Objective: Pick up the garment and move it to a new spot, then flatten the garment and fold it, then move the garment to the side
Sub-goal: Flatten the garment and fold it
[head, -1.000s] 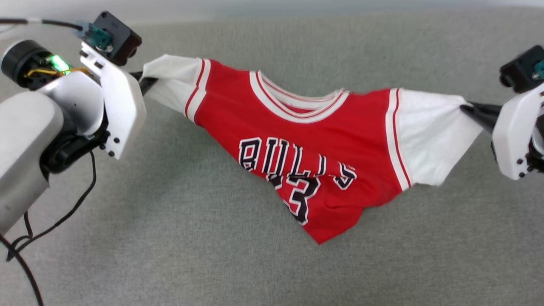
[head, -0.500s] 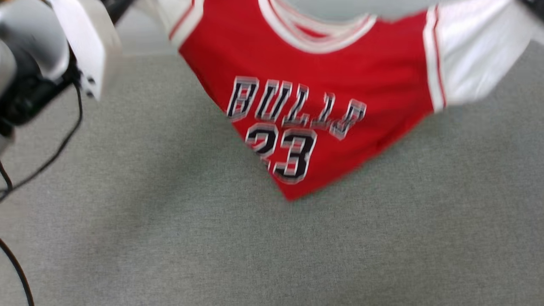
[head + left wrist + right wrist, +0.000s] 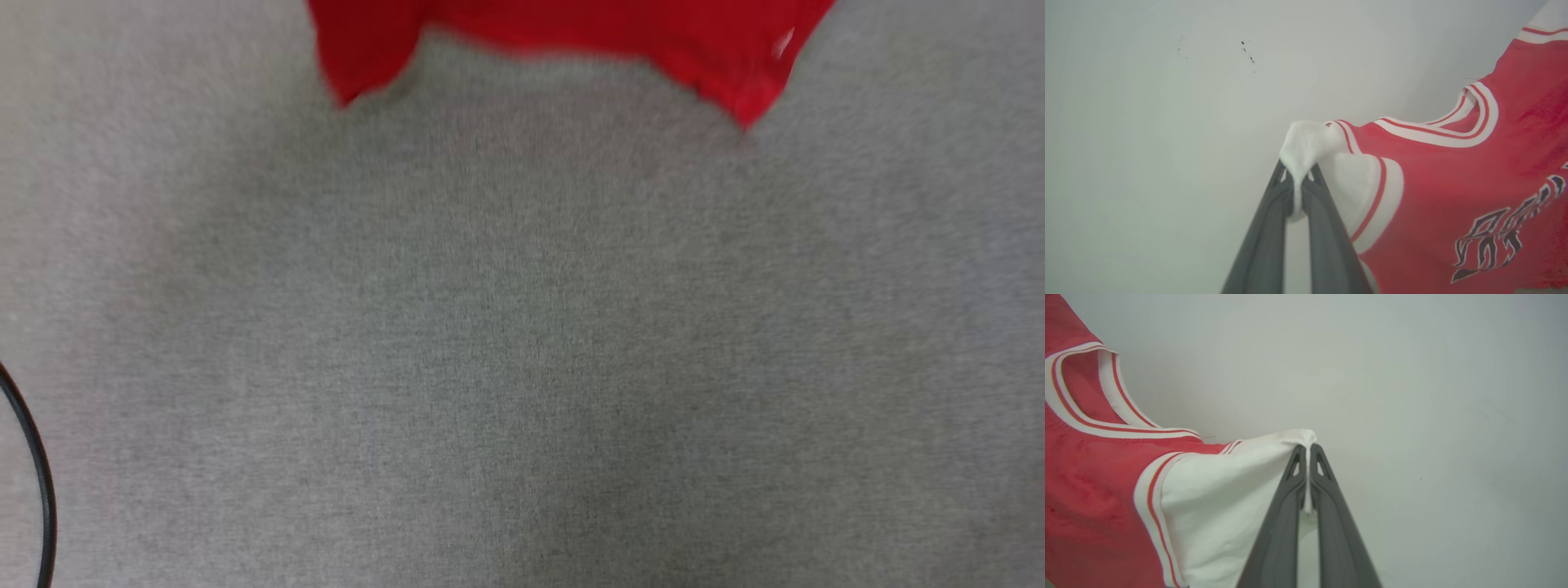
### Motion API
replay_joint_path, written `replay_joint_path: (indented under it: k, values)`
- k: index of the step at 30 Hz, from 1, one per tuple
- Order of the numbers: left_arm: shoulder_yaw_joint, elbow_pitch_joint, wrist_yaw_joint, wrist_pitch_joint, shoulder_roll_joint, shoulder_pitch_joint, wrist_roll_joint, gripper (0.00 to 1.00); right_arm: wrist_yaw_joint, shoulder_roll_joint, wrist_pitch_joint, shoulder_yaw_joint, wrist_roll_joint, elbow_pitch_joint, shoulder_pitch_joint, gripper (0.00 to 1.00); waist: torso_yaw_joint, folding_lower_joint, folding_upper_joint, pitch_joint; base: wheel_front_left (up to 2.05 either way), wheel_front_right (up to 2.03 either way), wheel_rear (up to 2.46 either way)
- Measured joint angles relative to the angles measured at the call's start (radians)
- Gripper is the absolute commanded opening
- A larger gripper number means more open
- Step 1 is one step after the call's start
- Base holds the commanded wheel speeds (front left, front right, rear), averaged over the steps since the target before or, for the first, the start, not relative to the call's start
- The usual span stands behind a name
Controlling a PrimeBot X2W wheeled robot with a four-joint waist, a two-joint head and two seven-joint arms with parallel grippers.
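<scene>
Head view gives us the blurred red lower edge of the garment (image 3: 718,65) along the top of the frame, over a grey fabric surface (image 3: 522,343). We cannot tell whether it touches. A black cable (image 3: 39,457) curves at the lower left. In the left wrist view our left gripper (image 3: 1297,173) is pinched closed on 1 white sleeve. In the right wrist view our right gripper (image 3: 1306,453) clamps the other sleeve.
</scene>
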Motion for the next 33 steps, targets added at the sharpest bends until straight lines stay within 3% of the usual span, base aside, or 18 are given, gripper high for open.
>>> replay_joint_path:
  k: [9,17,22,26,33]
  values:
    - [0.053,0.221,-0.037,-0.119,-0.105,-0.228,0.044,0.0,0.0,0.114,-0.101,-0.034,-0.157,0.179,-0.26,0.0,0.009,0.0001,0.0,0.142,0.0,0.0,0.0]
    - [0.029,0.339,-0.073,-0.189,-0.156,-0.241,0.052,0.0,0.0,0.181,-0.189,0.017,-0.182,0.291,-0.284,0.0,0.024,0.0,0.0,0.177,0.0,0.0,0.0]
    - [-0.01,0.384,-0.084,-0.242,-0.167,-0.117,0.041,0.0,0.0,0.202,-0.256,0.083,-0.15,0.33,-0.164,0.0,0.021,0.0001,0.0,0.157,0.0,0.0,0.0]
    - [-0.054,0.374,-0.08,-0.32,-0.158,0.121,0.015,0.0,0.0,0.226,-0.345,0.17,-0.079,0.338,0.043,0.0,0.008,0.0,0.0,0.109,0.0,0.0,0.0]
    - [-0.094,0.263,-0.003,-0.396,-0.111,0.48,-0.047,0.0,0.0,0.226,-0.417,0.271,0.018,0.283,0.33,0.0,-0.009,0.0,0.0,0.024,0.0,0.0,0.0]
